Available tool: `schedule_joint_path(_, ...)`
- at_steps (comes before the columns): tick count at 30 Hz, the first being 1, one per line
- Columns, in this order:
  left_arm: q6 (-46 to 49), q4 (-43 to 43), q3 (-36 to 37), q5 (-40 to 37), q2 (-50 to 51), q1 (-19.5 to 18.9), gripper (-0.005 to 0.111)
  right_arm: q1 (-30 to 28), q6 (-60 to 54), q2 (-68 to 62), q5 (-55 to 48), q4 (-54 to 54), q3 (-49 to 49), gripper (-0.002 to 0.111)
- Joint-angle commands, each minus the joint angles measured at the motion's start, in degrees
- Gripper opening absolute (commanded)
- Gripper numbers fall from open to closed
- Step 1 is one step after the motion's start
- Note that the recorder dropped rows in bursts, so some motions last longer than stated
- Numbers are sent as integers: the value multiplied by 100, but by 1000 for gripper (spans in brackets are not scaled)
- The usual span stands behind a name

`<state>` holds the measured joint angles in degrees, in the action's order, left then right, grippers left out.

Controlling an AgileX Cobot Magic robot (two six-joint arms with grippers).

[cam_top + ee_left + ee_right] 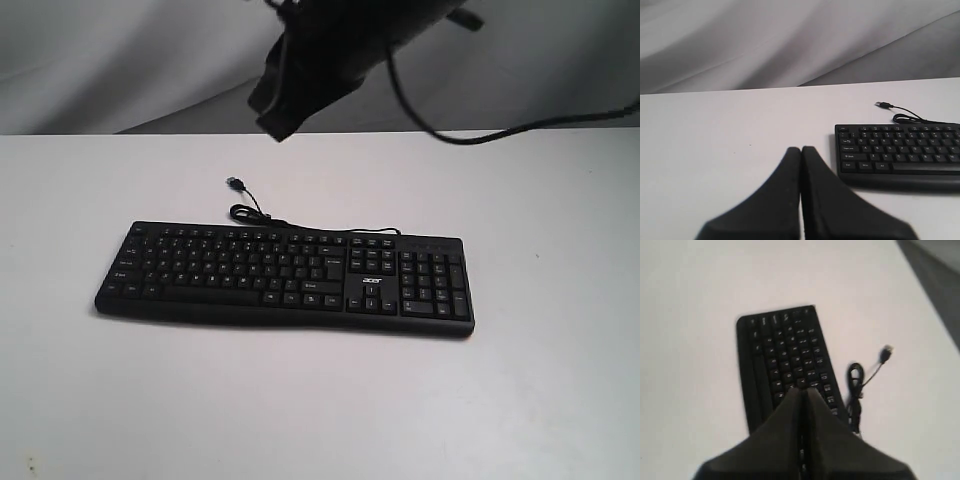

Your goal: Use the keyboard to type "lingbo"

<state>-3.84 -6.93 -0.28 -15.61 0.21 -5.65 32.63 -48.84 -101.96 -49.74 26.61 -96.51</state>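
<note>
With both arms' jaws pressed together, empty, the right pair's blunt tip above the long flat black keyboard (285,275) risks pressing two neighbouring keys.

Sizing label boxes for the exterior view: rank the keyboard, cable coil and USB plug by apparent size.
1. keyboard, by far the largest
2. cable coil
3. USB plug, somewhat smaller than the coil
</note>
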Motion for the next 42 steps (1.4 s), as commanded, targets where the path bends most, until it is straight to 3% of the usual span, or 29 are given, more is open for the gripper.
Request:
schedule_joint_path(1,-12,21,28,39,-21,-6,1,27,399,1566,1197,-364,1241,0)
schedule_joint_path(8,-12,21,28,39,-21,-6,1,27,816,4063,3685,-374,3630,0)
schedule_joint_path(15,-12,21,28,39,-21,-6,1,27,885,5691,3665,18,4696,0)
schedule_joint_path(23,-12,21,28,39,-21,-6,1,27,885,7031,4032,149,4728,0)
schedule_joint_path(26,-12,21,28,39,-21,-6,1,27,737,7580,3993,-204,4739,0)
schedule_joint_path(31,-12,21,28,39,-21,-6,1,-24,1640,8226,3502,-1067,4843,0)
schedule_joint_path(34,-12,21,28,39,-21,-6,1,-545,2300,8576,3555,-1520,5292,0)
schedule_joint_path(42,-12,21,28,39,-21,-6,1,-2823,3098,9386,3702,-1610,7195,0)
